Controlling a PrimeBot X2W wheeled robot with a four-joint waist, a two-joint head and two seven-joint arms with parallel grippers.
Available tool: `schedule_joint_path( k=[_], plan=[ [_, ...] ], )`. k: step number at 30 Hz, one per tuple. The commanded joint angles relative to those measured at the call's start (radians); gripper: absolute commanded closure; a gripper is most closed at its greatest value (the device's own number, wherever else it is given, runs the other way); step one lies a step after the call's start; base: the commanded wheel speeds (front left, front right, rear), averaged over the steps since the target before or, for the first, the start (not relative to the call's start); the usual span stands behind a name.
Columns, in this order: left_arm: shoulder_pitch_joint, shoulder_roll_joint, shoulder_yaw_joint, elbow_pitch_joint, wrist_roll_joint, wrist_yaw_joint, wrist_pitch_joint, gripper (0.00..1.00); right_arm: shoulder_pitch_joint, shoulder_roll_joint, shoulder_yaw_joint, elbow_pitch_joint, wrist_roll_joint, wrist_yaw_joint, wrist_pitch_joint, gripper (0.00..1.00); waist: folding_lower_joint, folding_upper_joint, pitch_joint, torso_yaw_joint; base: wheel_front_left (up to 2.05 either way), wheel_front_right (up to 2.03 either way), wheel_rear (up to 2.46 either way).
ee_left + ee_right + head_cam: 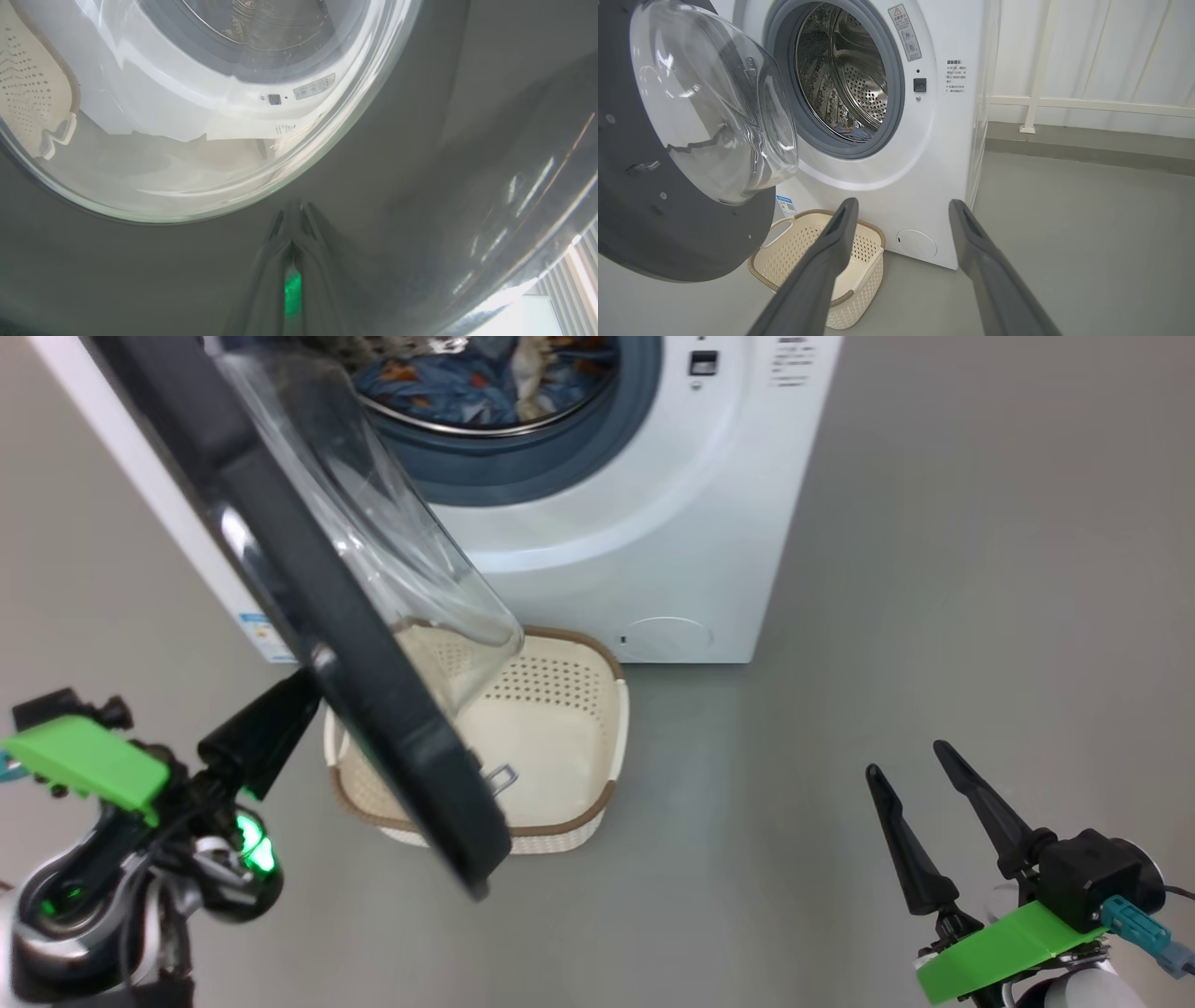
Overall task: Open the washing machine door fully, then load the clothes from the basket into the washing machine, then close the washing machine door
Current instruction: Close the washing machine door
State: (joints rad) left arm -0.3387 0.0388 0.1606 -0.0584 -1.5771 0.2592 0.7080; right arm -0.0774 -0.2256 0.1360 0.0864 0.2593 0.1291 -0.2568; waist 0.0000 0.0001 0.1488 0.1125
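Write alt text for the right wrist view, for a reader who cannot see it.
The washing machine stands with its round door open at left, baring the steel drum with blue clothes at its bottom. A cream basket sits on the grey floor below the door, and the open right pincer points toward the machine.

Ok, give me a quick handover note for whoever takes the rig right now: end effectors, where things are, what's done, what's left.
Left end effector: shut, empty, fingertips at the outer black rim of the washing machine door; contact unclear.
Right end effector: open, empty, above the floor right of the basket.
Door: swung open, hanging over the basket.
Clothes: inside the washing machine.
Basket: empty, on the floor before the machine.
Done: door opened, clothes loaded.
Left: close the door.
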Motion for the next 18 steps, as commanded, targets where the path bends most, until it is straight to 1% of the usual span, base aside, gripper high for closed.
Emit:
schedule_joint_path(
  k=[1, 9, 18],
  plan=[
    [-0.046, 0.012, 0.011, -0.023, 0.001, -0.017, -0.002, 1.0, 0.0, -0.007, 0.021, -0.021, 0.008, 0.002, -0.005, 0.0, 0.0, -0.0001, -0.005, -0.024, 0.0, 0.0, 0.0],
    [-0.12, 0.012, -0.044, 0.074, 0.036, -0.067, -0.067, 1.0, -0.01, -0.002, 0.023, -0.019, 0.01, 0.002, -0.005, 0.0, 0.0, -0.0001, 0.0, -0.076, 0.0, 0.0, 0.0],
    [-0.179, 0.017, -0.057, 0.186, 0.063, -0.129, -0.115, 1.0, -0.014, 0.007, 0.024, -0.013, 0.011, 0.002, -0.005, 0.0, 0.0, -0.0001, -0.003, -0.131, 0.0, 0.0, 0.0]
  ],
)
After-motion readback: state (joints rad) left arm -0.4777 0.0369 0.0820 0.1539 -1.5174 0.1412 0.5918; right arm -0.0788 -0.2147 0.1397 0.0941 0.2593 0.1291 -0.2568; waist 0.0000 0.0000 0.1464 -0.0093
